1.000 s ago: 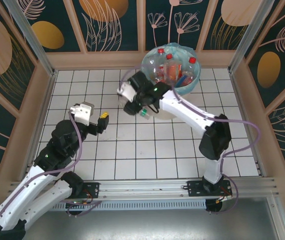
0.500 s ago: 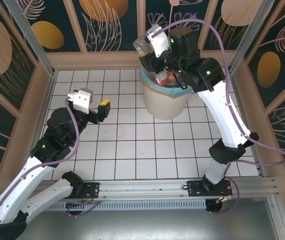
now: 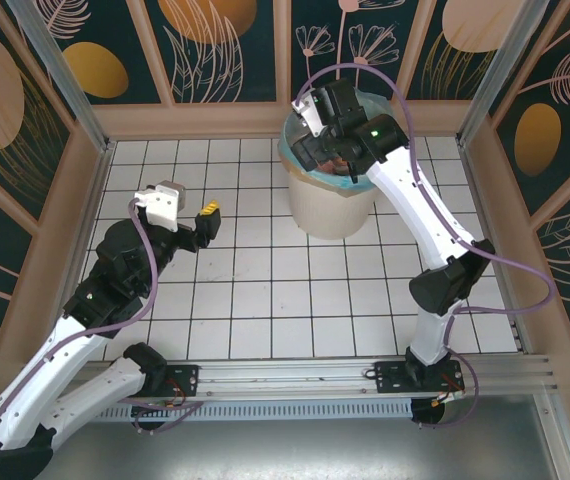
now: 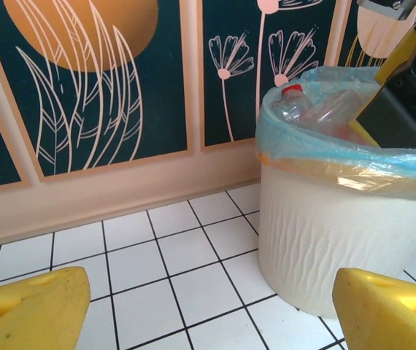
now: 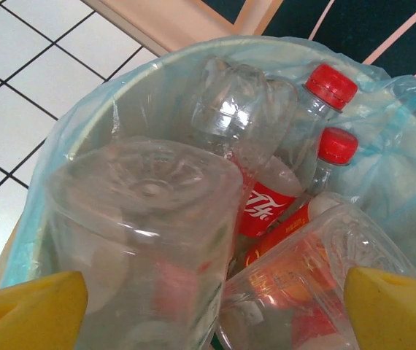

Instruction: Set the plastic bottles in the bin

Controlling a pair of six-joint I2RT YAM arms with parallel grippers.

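Well inside the bin (image 4: 339,233), red-labelled plastic bottles (image 5: 263,182), white script unreadable; both jaws wide

white arm links (image 3: 65,350), black joints (image 3: 443,284), purple cables (image 3: 549,288), yellow-tipped jaws.

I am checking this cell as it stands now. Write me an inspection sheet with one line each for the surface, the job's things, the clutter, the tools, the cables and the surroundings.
Surface: white tiled table with dark grid lines.
Job's things: the bin stands upright at the far side, lined with a blue-green bag. The plastic bottles, mostly clear with red caps, are piled inside up to the rim.
Clutter: nothing seen.
Grippers: the left tool is open above the tiles and faces the bin. The right tool is open over the bin's mouth.
Cables: purple cables run along both arms, and one arcs above the bin.
Surroundings: dark teal wall panels with flower prints in wooden frames, and an aluminium rail at the near edge.
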